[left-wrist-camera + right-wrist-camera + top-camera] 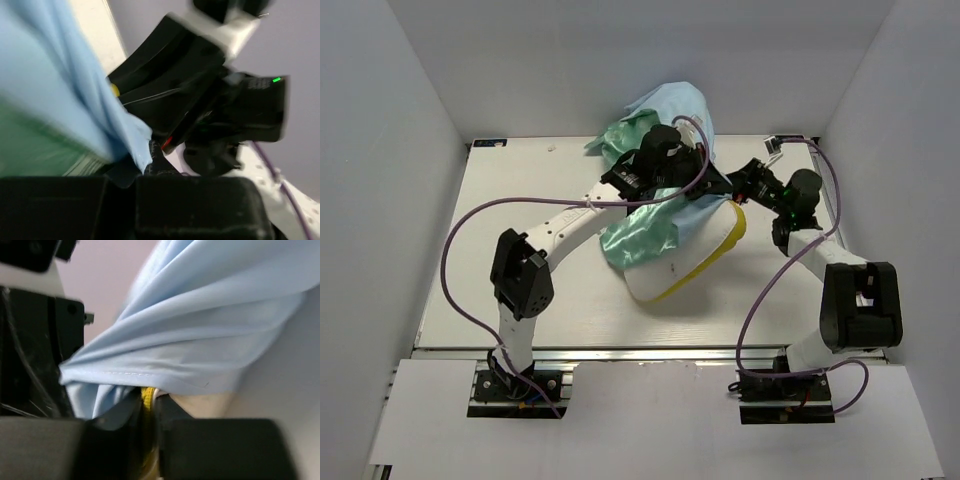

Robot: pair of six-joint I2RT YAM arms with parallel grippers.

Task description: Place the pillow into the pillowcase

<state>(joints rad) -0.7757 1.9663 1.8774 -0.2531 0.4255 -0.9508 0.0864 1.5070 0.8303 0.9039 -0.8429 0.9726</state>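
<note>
The right gripper [149, 437] is clenched on the pillow [147, 399]. Its yellow piped edge stands pinched between the two black fingers [225, 450], and a fold of the pillowcase [200, 315] hangs just over the pinch, its stitched hem showing. The left gripper [135, 182] is closed on a light blue corner of the pillowcase [60, 90], which runs down into the seam between its fingers; this view is blurred.

Straight ahead of the left gripper stands the body of the right one, close by, with a small green light [276, 79] lit. A pale label patch beside the light is too blurred to read.

From above, the two grippers meet right of the table's [520, 190] middle, the left gripper [712, 185] nearly touching the right gripper [740, 190]. The left arm rises from its near base, bends at the elbow and reaches far and right across the cloth. The right arm folds at its elbow on the near right and comes back left.

The pillow [695, 255] lies at the table's middle with its near right end bare. The pillowcase [645, 235] covers its far left part, mint green below and light blue lifted at the far side.
</note>
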